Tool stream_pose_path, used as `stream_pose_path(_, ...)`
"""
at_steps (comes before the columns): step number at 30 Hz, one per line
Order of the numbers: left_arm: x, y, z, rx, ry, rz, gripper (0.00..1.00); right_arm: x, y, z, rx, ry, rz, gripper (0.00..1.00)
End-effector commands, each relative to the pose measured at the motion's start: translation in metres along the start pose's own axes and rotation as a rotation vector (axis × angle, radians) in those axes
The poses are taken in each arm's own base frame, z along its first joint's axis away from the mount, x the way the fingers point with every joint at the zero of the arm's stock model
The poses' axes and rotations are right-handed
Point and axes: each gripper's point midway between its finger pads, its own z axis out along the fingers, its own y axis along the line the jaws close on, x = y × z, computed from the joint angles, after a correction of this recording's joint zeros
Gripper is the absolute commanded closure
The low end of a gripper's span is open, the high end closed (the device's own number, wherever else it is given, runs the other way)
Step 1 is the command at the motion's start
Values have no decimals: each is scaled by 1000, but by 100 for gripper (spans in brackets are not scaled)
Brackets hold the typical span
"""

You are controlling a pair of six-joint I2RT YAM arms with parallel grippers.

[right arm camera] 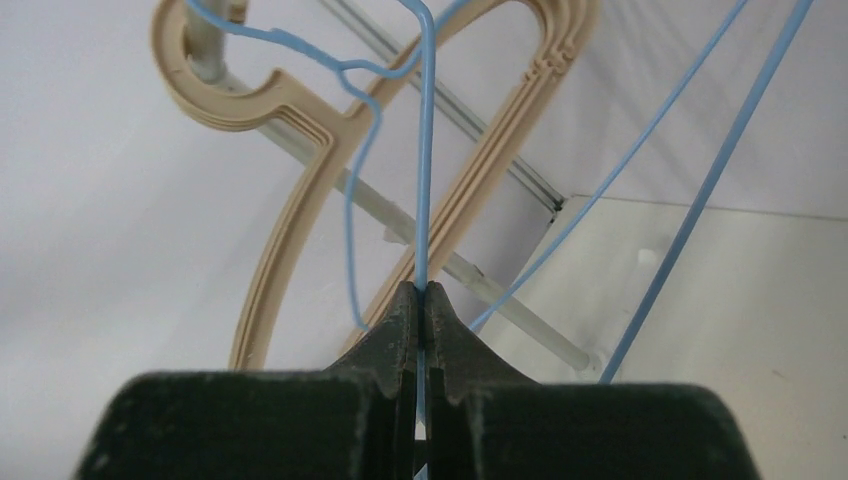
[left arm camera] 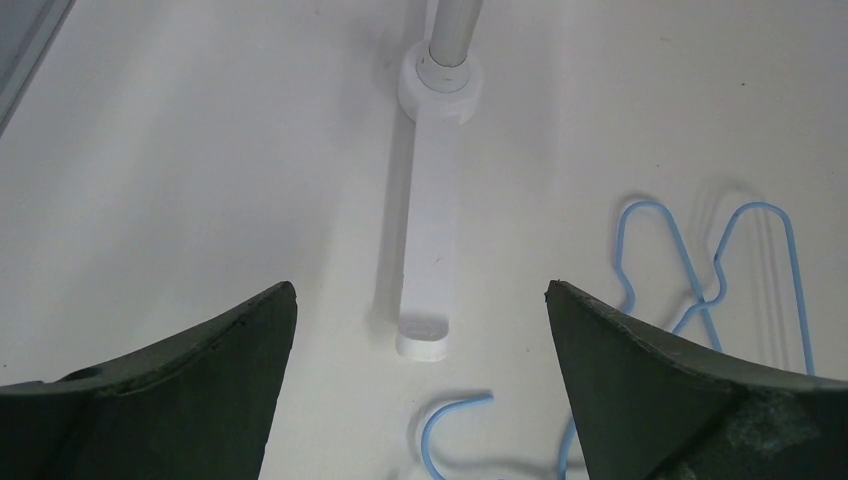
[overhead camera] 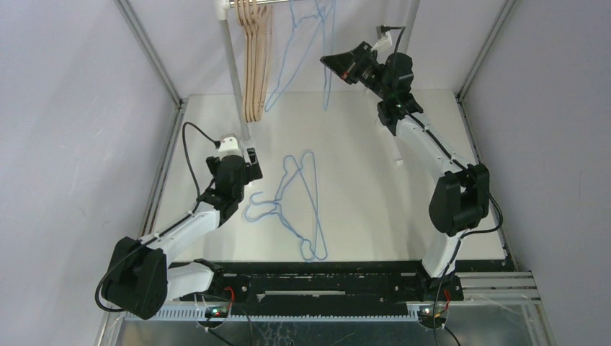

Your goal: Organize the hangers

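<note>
Several tan wooden hangers (overhead camera: 253,65) hang together on the rail at the back; they also show in the right wrist view (right arm camera: 300,130). A light-blue wire hanger (overhead camera: 284,79) hangs beside them. My right gripper (overhead camera: 324,62) is raised near the rail and shut on the wire of another blue hanger (right arm camera: 424,190), pinched between the fingertips of that gripper (right arm camera: 422,292). More blue wire hangers (overhead camera: 299,205) lie overlapping on the table. My left gripper (overhead camera: 234,158) hovers low to their left, open and empty (left arm camera: 420,290), with a blue hook (left arm camera: 450,425) just below the gap and the hangers' looped ends to the right.
The silver rail's upright post (overhead camera: 234,79) stands on the table at the back left, in a white joint (left arm camera: 440,85) with a flat white foot (left arm camera: 428,260) running toward my left gripper. Metal frame bars (overhead camera: 166,94) edge the white table.
</note>
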Motion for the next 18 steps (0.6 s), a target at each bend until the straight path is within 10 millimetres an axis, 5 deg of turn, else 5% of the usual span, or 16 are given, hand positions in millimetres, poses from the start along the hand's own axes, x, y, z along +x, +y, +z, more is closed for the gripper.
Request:
stream_pose_path(1,-13,-4,0,12,-42,-31,0,-20,25,5,-37,-75,1,100)
stream_pose_path(5,-12,-4,1,14,-38,-31,1,-10,12,9,-6,-28,16,99)
stream_pose_path(11,-12,-3,1,8,-40,-28,1,11,2,5,43,68,-27,72)
stream_pose_path(12,-12,-3,1,7,-39,-27,1,14,0,2,62,75,-40,62)
stream_pose_path(18,-12,-3,0,7,-40,-28,0,8,-8,-41,196,-7,-158,30)
